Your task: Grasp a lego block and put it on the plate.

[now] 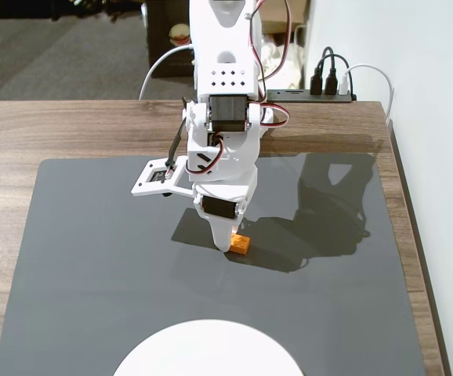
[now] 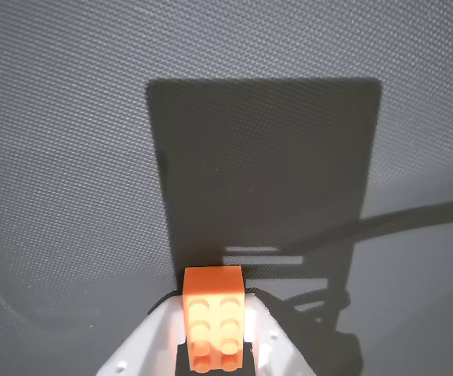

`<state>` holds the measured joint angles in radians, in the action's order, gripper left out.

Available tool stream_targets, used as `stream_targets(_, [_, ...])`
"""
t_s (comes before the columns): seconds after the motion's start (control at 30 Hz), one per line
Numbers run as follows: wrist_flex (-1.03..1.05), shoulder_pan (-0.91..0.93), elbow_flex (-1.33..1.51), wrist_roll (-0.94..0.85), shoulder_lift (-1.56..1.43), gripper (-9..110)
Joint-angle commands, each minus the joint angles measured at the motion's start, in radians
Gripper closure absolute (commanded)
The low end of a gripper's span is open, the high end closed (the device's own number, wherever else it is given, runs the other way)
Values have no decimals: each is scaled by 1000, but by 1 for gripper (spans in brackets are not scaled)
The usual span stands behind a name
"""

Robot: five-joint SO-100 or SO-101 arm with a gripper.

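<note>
Here the gripper reaches down onto the dark grey mat, its white fingers closed against both sides of the orange lego block, which sits low at the mat's middle, well apart from the white plate at the near edge.

Plate: lower part cut off by the bottom edge of the fixed view, well below the gripper. Lego block: partly hidden behind the gripper tip in the fixed view. Gripper: fingers cropped by the wrist view's bottom edge; contact with block sides not discernible.
</note>
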<state>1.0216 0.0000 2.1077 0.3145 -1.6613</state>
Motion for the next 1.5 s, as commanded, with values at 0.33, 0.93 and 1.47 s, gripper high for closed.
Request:
stream_targets(0.33, [-48, 38, -8, -453, -46, 98])
stream_targets(0.93, [95, 38, -244, -1267, -123, 98])
stream_targets(1.47, [48, 63, -463, -1626, -92, 98])
